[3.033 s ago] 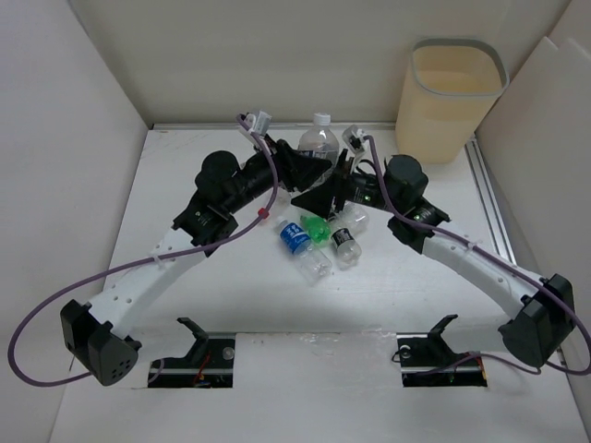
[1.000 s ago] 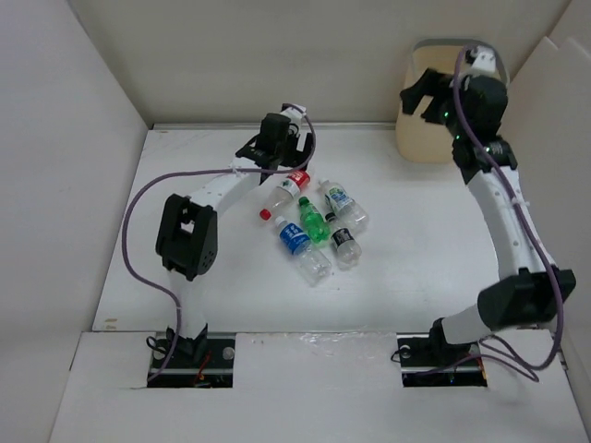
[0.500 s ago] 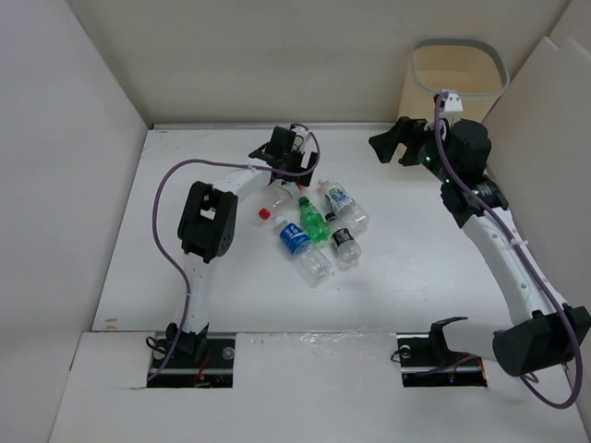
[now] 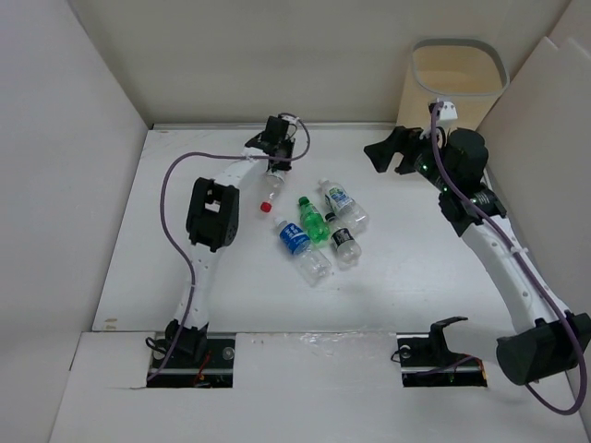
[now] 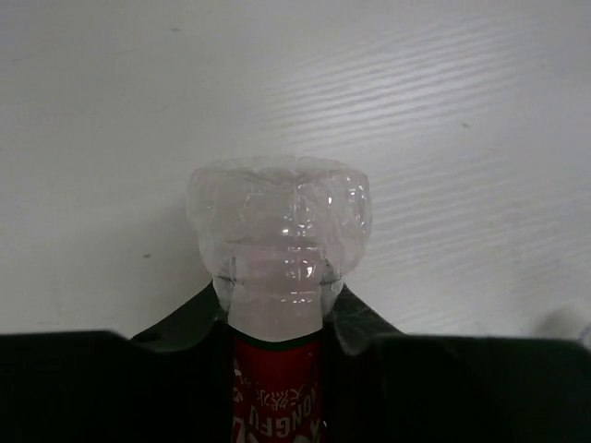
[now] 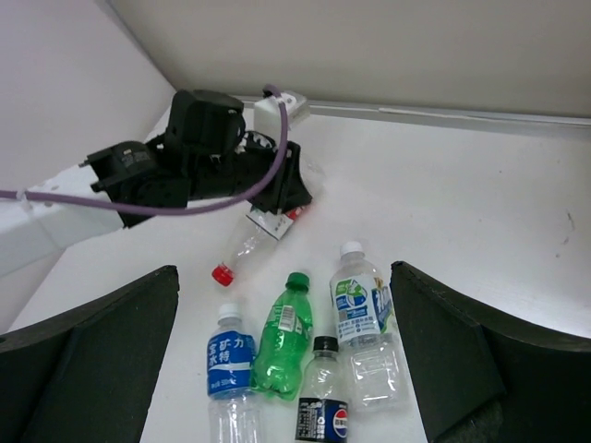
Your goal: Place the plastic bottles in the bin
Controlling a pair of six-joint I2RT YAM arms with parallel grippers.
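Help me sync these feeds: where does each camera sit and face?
Top external: above and behind the bases, looking down at the table; both arms show.
Left wrist: on the left gripper, looking along its fingers at the clamped red-label bottle.
Right wrist: on the open right gripper, facing the green bottle; its fingers frame the view.
Shared: all three show the red-label bottle.

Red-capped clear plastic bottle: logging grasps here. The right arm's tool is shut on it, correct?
No. The left arm's tool is shut on the red-capped clear plastic bottle, as the left wrist view shows; the right tool stands open, holding nothing.
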